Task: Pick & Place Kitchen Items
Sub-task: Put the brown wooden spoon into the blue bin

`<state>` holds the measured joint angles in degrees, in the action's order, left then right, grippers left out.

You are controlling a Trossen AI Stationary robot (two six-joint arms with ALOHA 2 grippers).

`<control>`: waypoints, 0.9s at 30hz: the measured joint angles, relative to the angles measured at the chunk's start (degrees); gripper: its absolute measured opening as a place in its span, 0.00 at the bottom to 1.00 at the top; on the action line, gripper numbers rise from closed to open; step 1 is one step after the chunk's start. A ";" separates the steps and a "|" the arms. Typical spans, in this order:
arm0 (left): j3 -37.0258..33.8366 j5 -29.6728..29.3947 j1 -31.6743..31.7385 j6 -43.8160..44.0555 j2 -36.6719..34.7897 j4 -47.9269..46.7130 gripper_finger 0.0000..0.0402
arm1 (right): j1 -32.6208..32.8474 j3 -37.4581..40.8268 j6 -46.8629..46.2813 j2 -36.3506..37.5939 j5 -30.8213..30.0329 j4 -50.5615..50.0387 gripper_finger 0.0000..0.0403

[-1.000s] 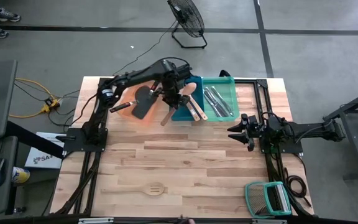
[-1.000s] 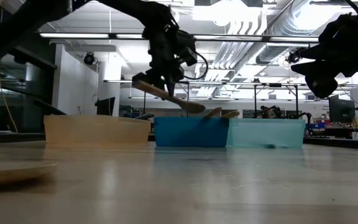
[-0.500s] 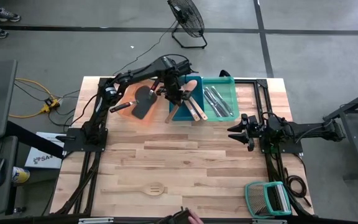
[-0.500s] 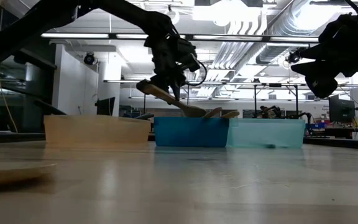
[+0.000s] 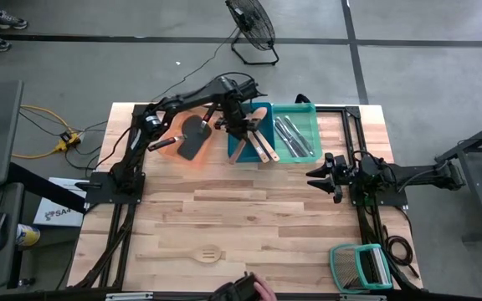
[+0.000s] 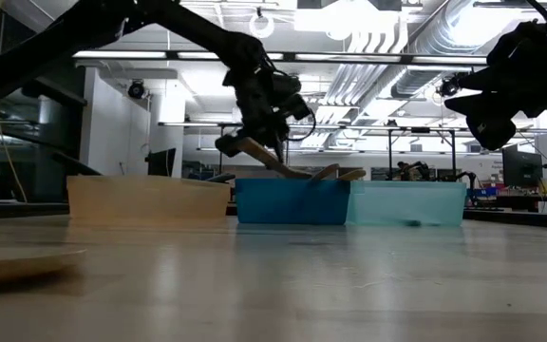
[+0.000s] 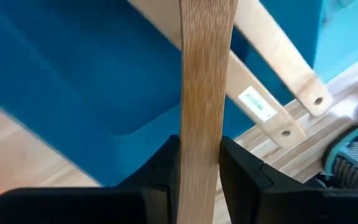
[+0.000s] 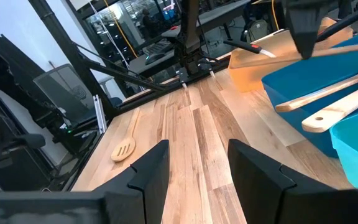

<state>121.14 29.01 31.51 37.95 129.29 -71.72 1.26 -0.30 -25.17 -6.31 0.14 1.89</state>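
My left gripper (image 5: 236, 127) is over the blue tray (image 5: 243, 152), shut on a pale wooden utensil (image 5: 238, 147) that slants down into the tray (image 6: 292, 201). Two more wooden utensils (image 7: 272, 59) lie in that tray, their handles resting on its near rim. The orange tray (image 5: 167, 144) holds a black spatula (image 5: 192, 139), and the teal tray (image 5: 306, 117) holds silver cutlery (image 5: 291, 134). A wooden slotted spoon (image 5: 204, 252) lies flat near the table's front edge. My right gripper (image 5: 325, 177) waits open at the right side. My left gripper pinches the wooden utensil's flat handle (image 7: 201, 134) between its two fingers (image 7: 166, 177), one on each narrow edge. The fingers slant steeply down from above and lie across the handle. The utensil is tilted, its far end (image 6: 300, 173) low at the blue tray's rim; whether it rests there I cannot tell.
A green-framed wire rack (image 5: 360, 266) stands at the front right corner. The three trays sit side by side along the far edge. Bare wood lies between the trays and the slotted spoon (image 8: 124, 149). A person's hand (image 5: 245, 290) shows at the front edge.
My left gripper has moved toward the table's right edge and down, from the seam between the orange and blue trays to over the blue tray, rolling a little. The wooden utensil went with it, and its far end has sunk to the tray's rim.
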 joint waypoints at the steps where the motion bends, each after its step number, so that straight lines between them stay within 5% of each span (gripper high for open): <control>1: 0.00 0.32 0.00 -0.15 0.17 -0.14 0.20 | -0.02 0.00 -0.02 0.00 -0.02 0.00 0.39; 27: -0.02 0.45 1.12 -0.21 3.80 2.17 0.20 | -0.02 -0.01 0.00 0.00 -0.01 0.00 0.39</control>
<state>121.12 29.47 32.62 37.74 133.10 -69.55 1.24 -0.30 -25.17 -6.31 0.13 1.89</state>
